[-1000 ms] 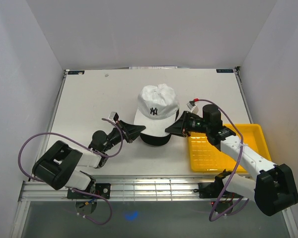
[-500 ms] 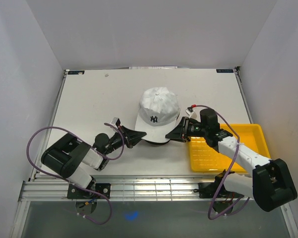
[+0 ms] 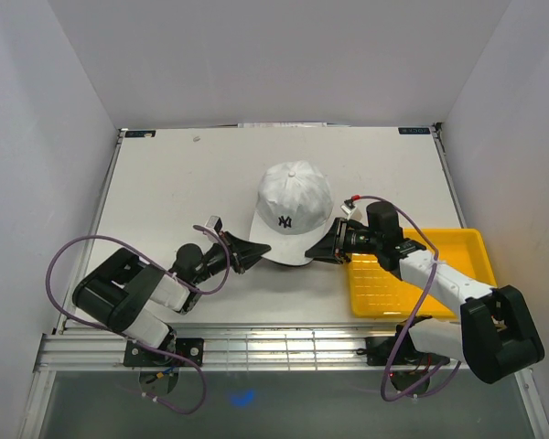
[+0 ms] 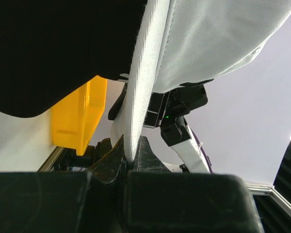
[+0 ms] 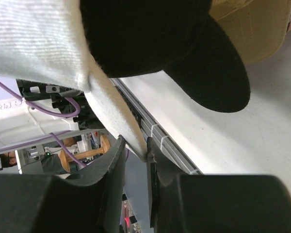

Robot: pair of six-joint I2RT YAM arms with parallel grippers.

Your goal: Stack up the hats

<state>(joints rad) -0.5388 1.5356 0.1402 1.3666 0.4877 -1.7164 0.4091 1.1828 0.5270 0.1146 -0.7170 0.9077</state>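
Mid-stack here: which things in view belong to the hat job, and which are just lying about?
Job:
- white cap, brim pinched by the left gripper and right gripper
- black cap under it
- tan cap showing past the black one

Lying about:
- yellow tray, beside the right arm

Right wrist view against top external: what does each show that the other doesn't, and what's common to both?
Only the right wrist view: the curved brim of the black fabric cap and a tan fabric cap, both tucked under the white fabric baseball cap. Only the top external view: the yellow plastic tray, and the left claw at the white cap's opposite side. Both: the white cap, with the right claw shut on its brim edge.
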